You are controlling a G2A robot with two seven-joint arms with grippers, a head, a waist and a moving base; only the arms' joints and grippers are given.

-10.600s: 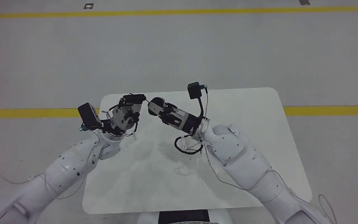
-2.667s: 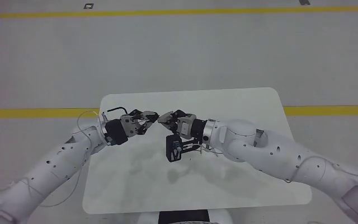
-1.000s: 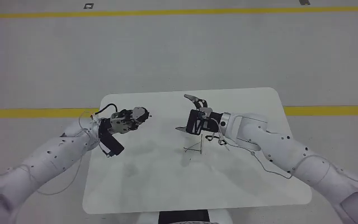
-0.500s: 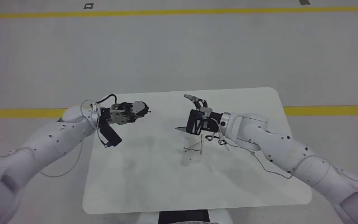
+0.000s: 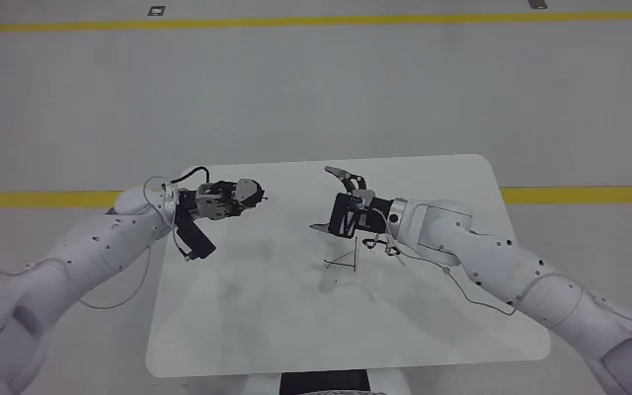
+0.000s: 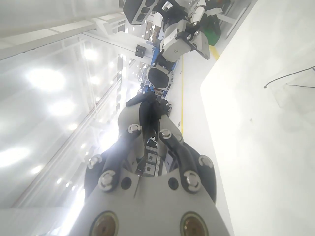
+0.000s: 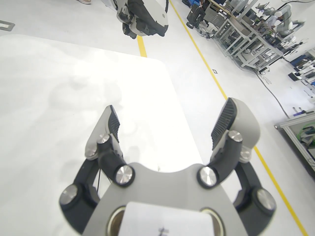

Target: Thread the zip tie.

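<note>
Zip tie (image 5: pixel 343 262) is held in L gripper. R gripper (image 7: pixel 169 110) hangs above the table twd the far edge, fingers wide apart w/ nothing betw them, & L gripper (image 6: pixel 147 109) sits near the left edge, pinched together on the tie. Risk: tie's thin & held up off the table, so a bump could flick it away; can't tell if tail's thru the head, so loop may spring open.

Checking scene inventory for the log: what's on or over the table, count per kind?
zip tie, held in left tool: 1
tools: 2, left tool shut, right tool open
white table: 1
Total: 4
</note>
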